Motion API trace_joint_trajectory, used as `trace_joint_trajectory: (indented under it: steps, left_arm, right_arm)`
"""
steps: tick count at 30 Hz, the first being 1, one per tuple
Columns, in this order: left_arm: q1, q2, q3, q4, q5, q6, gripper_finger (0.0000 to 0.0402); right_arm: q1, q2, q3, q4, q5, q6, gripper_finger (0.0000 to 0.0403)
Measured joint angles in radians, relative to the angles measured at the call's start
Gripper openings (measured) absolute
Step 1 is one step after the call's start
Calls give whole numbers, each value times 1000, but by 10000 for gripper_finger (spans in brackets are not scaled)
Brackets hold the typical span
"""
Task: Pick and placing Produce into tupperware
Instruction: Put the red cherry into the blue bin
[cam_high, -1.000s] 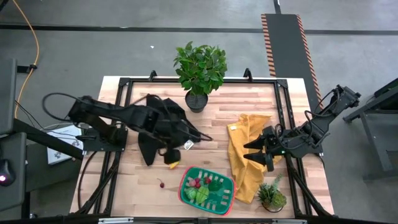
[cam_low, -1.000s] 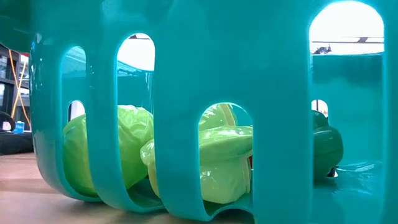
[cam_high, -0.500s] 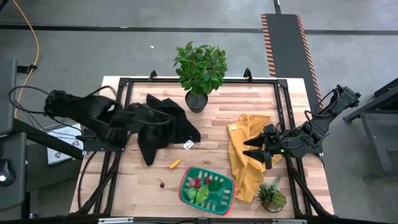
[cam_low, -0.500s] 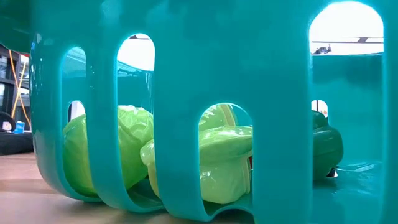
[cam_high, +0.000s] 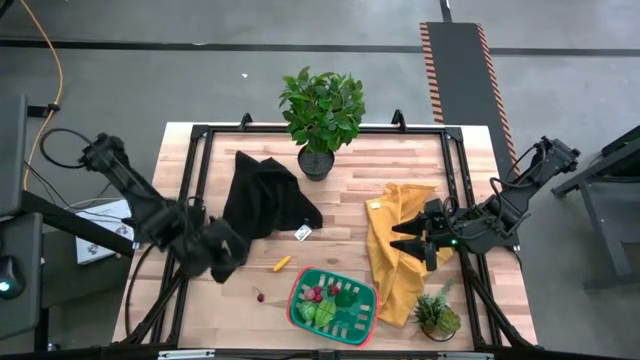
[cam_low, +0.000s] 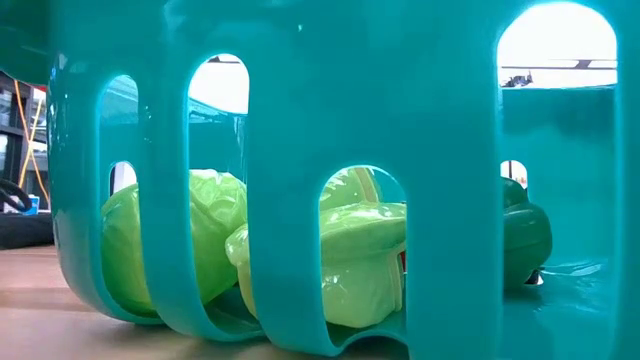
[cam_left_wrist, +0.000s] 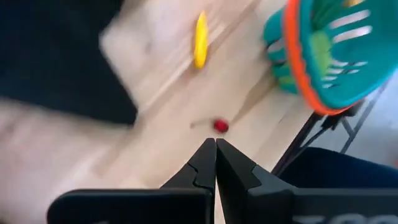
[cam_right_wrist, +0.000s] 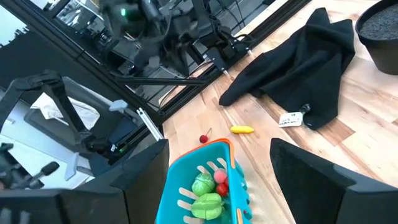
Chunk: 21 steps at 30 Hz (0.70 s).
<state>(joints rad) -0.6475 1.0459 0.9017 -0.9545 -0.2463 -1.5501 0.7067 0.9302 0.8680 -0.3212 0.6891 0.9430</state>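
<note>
The tupperware (cam_high: 352, 322), green with a red rim, sits near the table's near edge and holds lime-green, dark green and red produce (cam_high: 325, 305). The low view looks through its slotted wall (cam_low: 300, 120) at lime-green pieces (cam_low: 190, 240). A red cherry (cam_high: 259, 295) and a small yellow piece (cam_high: 282, 264) lie loose on the wood to the left of the tupperware. My left gripper (cam_high: 228, 258) hangs shut over the table's left near part, short of the cherry (cam_left_wrist: 220, 126). My right gripper (cam_high: 410, 240) stands open above the yellow cloth (cam_high: 400, 265).
A black cloth (cam_high: 265, 195) lies left of centre, a large potted plant (cam_high: 322, 115) at the far edge, a small plant (cam_high: 437, 315) at the near right corner. A black frame (cam_high: 200, 135) runs along the table's edges. Bare wood lies between cloth and tupperware.
My left gripper has drawn back from above the black cloth toward the table's left and near edges, sinking and rolling about its own line, and has stayed shut. The cloth now shows almost whole. My right arm has kept still.
</note>
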Motion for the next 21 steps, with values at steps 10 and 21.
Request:
trace_joint_trajectory:
  steps: [10, 21]
  left_arm:
    - [-214, 161, -40, 23, -56, -366, 0]
    - [-322, 327, -40, 171, -186, -488, 0]
  right_arm:
    - [0, 0, 0, -13, 0, -6, 270]
    - [0, 0, 0, -36, -4, 22, 270]
